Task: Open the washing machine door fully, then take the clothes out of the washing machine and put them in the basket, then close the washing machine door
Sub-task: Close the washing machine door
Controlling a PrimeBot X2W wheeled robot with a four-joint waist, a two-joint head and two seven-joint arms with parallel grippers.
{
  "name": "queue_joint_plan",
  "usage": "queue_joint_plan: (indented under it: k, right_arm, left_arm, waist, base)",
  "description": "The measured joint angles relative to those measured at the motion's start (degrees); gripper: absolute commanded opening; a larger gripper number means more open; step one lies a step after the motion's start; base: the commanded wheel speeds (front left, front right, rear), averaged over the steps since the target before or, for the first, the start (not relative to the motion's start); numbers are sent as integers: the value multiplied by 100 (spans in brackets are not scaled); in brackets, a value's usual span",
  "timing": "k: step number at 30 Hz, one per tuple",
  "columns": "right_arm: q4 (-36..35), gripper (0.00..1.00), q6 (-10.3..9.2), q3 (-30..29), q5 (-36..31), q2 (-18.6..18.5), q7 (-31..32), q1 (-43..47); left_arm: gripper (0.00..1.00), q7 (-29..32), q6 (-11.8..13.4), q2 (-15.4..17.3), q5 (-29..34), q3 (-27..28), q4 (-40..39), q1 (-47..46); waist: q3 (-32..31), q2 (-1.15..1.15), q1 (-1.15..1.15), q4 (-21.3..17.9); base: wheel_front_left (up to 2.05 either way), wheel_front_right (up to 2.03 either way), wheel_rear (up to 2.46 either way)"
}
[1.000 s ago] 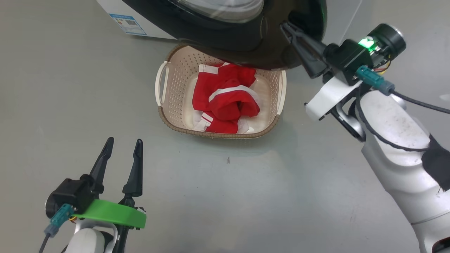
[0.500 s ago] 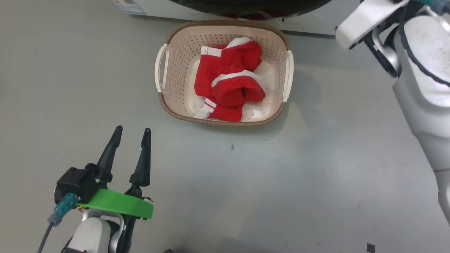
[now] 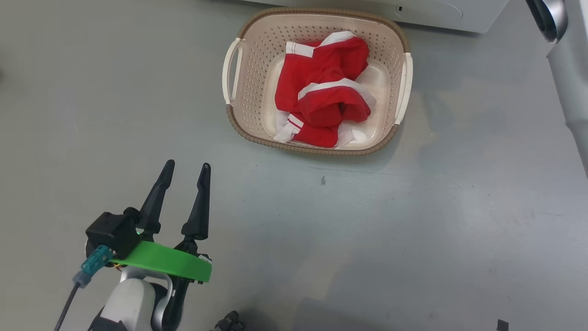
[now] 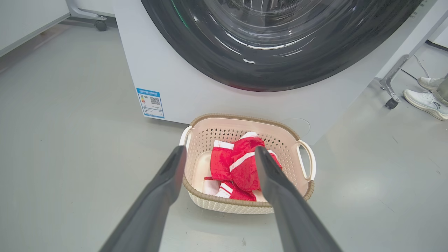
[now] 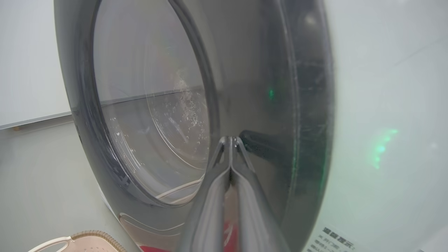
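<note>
The cream basket stands on the grey floor just in front of the white washing machine, with the red, white-striped clothes heaped inside it. The washing machine door lies flat against the machine's front, its black rim and glass facing out. My left gripper hovers open and empty over bare floor, short of the basket and the clothes. My right gripper is shut on nothing, its tips against the door's black rim.
A blue label sits low on the machine's left. A person's white shoes and a metal frame leg on a caster are off to the right. My pale right forearm crosses the head view's right edge.
The head camera has shifted. The door, which hung open over the basket, has swung back to the machine's front with my shut right gripper on its rim. The left gripper stays open.
</note>
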Motion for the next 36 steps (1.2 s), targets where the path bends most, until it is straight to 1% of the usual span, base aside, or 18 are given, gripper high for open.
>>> queue_joint_plan:
  k: [4, 8, 10, 14, 19, 22, 23, 34, 35, 36]
  right_arm:
    - [282, 0, -136, -37, 0, 89, -87, -8]
    - [569, 0, -201, -40, 4, 181, -177, -2]
    - [697, 0, -177, -21, 48, 240, -202, 17]
    - [869, 0, -62, 90, 149, 355, -357, 196]
    - [1026, 0, 58, 136, 393, 633, -511, 794]
    - [1055, 0, 83, 142, 524, 734, -564, 1120]
    - [1057, 0, 111, 148, 537, 756, -580, 1210]
    - [1066, 0, 153, -76, 994, 820, -630, 2359]
    - [1038, 45, 153, -153, 1060, 827, -630, 2576]
    - [964, 86, 153, -205, 1081, 828, -630, 2682]
  left_arm:
    - [100, 0, 0, -2, -1, -19, 70, -2]
    - [100, 0, 0, -3, -1, 1, 108, -2]
    - [100, 0, 0, -4, -1, 35, 120, -2]
    - [100, 0, 0, -5, 2, 112, 141, -2]
    - [100, 0, 0, -7, 87, 308, 160, -2]
    - [100, 0, 0, -7, 171, 411, 157, -2]
    - [100, 0, 0, -7, 177, 438, 157, -2]
    - [100, 0, 0, -5, 512, 579, 133, 20]
    - [100, 0, 0, -5, 565, 593, 134, 42]
    - [100, 0, 0, -5, 577, 610, 134, 63]
  waist:
    - [-27, 0, 0, 52]
    - [-129, 0, 0, 60]
    - [-194, 0, 0, 52]
    - [-342, 0, 0, 8]
    - [-563, 0, 0, -89]
    - [-708, 0, 0, -174]
    - [-757, 0, 0, -205]
    - [-1287, 0, 0, -638]
    - [-1388, 0, 0, -712]
    - [-1440, 0, 0, -749]
  base:
    - [0, 0, 0]
    - [0, 0, 0]
    - [0, 0, 0]
    - [0, 0, 0]
    - [0, 0, 0]
    - [0, 0, 0]
    - [0, 0, 0]
    - [0, 0, 0]
    - [0, 0, 0]
    - [0, 0, 0]
